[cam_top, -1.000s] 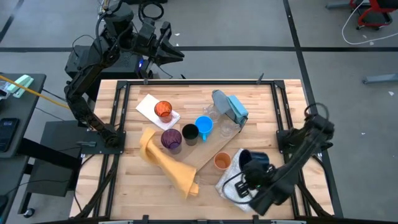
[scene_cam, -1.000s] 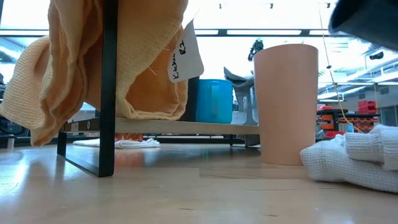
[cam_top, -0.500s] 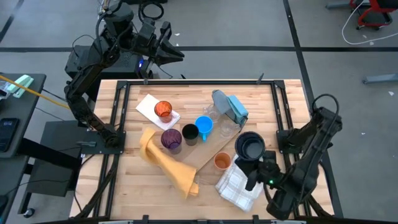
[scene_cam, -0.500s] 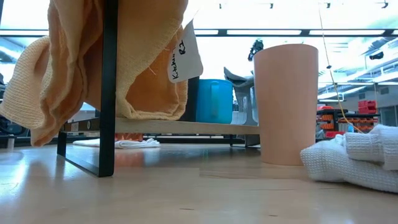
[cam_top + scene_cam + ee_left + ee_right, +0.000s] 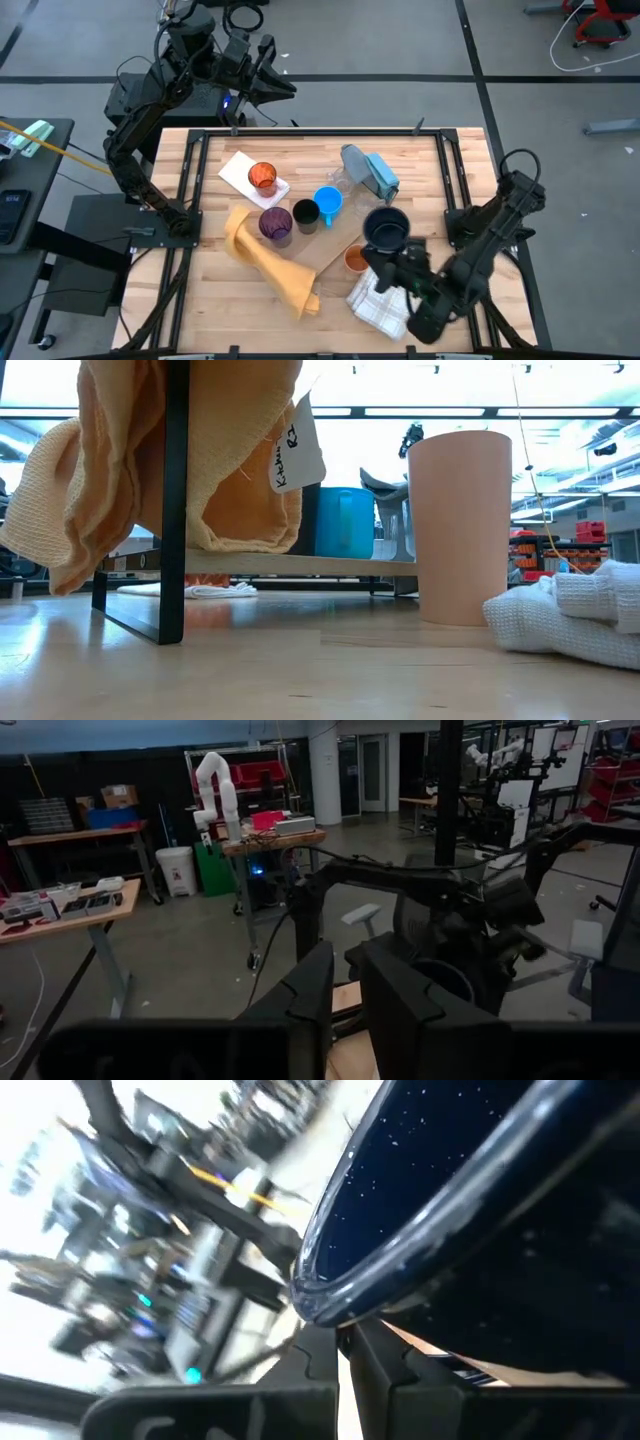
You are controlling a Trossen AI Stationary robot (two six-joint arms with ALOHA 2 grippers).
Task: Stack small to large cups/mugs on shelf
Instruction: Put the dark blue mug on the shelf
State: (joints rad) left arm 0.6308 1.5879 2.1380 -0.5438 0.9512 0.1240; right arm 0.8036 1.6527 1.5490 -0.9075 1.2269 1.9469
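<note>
A: Where is the dark navy mug (image 5: 386,227) at this moment?

B: It is in the air, mouth up, over the right end of the wooden shelf (image 5: 335,252); the right gripper (image 5: 392,258) is clenched on its rim, and in the right wrist view the two fingers (image 5: 372,1365) pinch the thin wall of the mug (image 5: 470,1230).

A: What lies near this claw?

B: The orange cup (image 5: 357,260) stands just beside it, on the side toward the left arm; the white cloth (image 5: 381,298) lies under the claw and behind it. Farther away on that same side, on the shelf, stand the bright blue mug (image 5: 328,203), the black cup (image 5: 305,215) and the purple cup (image 5: 275,224); the red-tinted cup (image 5: 262,178) is beyond them on a white napkin (image 5: 240,172).

A: And the left gripper (image 5: 345,982)?

B: It waits high behind the far edge of the table (image 5: 215,290), well apart from the mug; its fingers stand a little apart and hold nothing.
</note>
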